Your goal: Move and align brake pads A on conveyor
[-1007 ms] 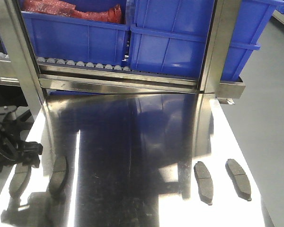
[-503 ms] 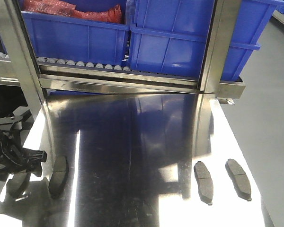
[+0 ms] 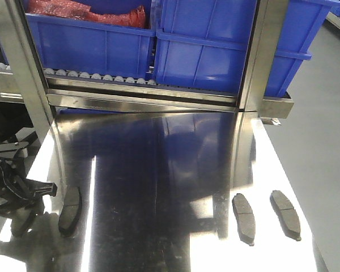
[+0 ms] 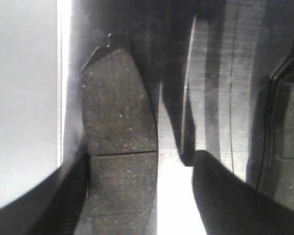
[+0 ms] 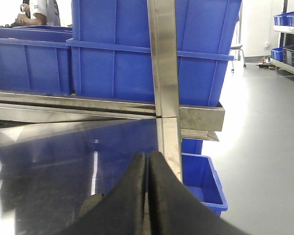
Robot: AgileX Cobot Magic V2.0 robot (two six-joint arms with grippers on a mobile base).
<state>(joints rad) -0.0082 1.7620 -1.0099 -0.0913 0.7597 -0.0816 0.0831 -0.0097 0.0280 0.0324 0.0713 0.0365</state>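
Four brake pads lie on the shiny steel table. In the front view two sit at the right, one beside the other, and a third lies at the left. The leftmost pad lies lengthwise between my left gripper's fingers. My left gripper is open; its left finger is at the pad's edge and its right finger stands apart. From the front, that gripper covers part of this pad. My right gripper is shut on nothing. The conveyor is behind the table.
Blue bins stand on a steel roller rack behind the table, with steel uprights at both sides. The table's left edge runs close beside the leftmost pad. Another blue bin stands on the floor to the right.
My left gripper has come down and nearer over the leftmost pad, which it now partly hides in the front view. The other three pads have not moved.
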